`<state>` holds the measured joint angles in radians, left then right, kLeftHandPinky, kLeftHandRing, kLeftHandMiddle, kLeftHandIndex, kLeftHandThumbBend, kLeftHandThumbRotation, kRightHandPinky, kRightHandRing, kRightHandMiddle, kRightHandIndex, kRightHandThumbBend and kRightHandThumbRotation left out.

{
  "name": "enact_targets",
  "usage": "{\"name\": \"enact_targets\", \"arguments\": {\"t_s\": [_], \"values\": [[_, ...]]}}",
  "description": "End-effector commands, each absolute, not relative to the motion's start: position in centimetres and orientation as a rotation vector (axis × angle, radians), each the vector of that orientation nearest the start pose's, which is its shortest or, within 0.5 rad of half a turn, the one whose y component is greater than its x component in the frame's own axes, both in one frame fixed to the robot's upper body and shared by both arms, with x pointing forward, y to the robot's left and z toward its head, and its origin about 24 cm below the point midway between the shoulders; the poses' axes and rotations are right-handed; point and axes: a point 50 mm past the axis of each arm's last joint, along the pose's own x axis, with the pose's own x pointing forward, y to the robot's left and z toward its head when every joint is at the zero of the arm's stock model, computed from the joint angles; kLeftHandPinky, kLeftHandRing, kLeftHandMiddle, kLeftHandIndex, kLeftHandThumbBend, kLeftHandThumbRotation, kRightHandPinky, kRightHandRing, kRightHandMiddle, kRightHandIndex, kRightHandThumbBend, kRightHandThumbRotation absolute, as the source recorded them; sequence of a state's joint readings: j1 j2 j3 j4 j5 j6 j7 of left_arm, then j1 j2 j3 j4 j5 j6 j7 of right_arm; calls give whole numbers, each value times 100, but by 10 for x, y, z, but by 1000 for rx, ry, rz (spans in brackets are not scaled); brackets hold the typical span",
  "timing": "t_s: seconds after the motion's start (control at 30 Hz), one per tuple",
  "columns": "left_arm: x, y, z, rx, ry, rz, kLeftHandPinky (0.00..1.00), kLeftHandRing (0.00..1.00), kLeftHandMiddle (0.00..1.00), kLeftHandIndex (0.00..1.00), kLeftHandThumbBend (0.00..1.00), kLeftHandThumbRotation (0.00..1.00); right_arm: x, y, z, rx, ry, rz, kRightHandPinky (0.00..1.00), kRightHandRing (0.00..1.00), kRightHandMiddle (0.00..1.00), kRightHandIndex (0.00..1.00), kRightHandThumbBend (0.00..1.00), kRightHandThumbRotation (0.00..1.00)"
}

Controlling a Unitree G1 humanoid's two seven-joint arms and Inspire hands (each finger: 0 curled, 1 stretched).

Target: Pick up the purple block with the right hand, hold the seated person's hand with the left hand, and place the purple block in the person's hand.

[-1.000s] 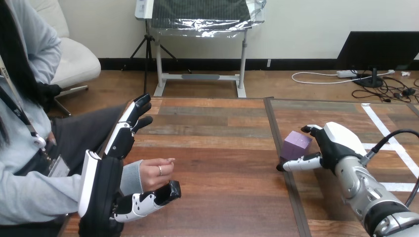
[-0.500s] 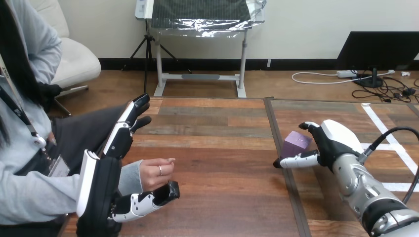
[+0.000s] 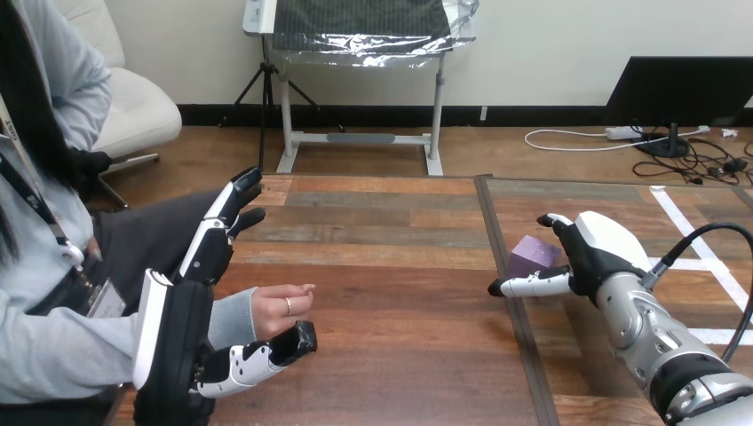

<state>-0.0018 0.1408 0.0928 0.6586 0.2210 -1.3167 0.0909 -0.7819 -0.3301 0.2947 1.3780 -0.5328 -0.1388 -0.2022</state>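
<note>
1. The left hand (image 3: 173,337) was released, its fingers (image 3: 217,232) straight and its thumb beneath the person's hand (image 3: 280,309).
2. The purple block (image 3: 531,255) sat on the table (image 3: 400,266), at the right.
3. The right hand (image 3: 590,253) had its fingers and thumb open beside the block.

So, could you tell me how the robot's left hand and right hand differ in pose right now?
The left hand stands on edge beside the person's hand, fingers straight, thumb below it; the right hand is up against the purple block on the table. The left is open; so is the right. Both are black with white shells.
</note>
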Motion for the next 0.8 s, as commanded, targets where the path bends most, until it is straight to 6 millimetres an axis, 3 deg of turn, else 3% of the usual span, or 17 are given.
{"name": "enact_targets", "arguments": {"t_s": [0.0,0.53,0.77], "values": [[212,177,32,246,-718,-65,83,90,92,90,100,69,374,-210,45,-1095,239,33,86,94,95,94,100,45],[211,176,33,256,-723,-64,82,90,92,90,100,70,375,-211,47,-1093,235,16,80,88,90,90,100,39],[210,176,33,261,-724,-62,82,90,91,90,100,70,376,-210,49,-1086,235,8,68,79,81,86,100,31]]}}
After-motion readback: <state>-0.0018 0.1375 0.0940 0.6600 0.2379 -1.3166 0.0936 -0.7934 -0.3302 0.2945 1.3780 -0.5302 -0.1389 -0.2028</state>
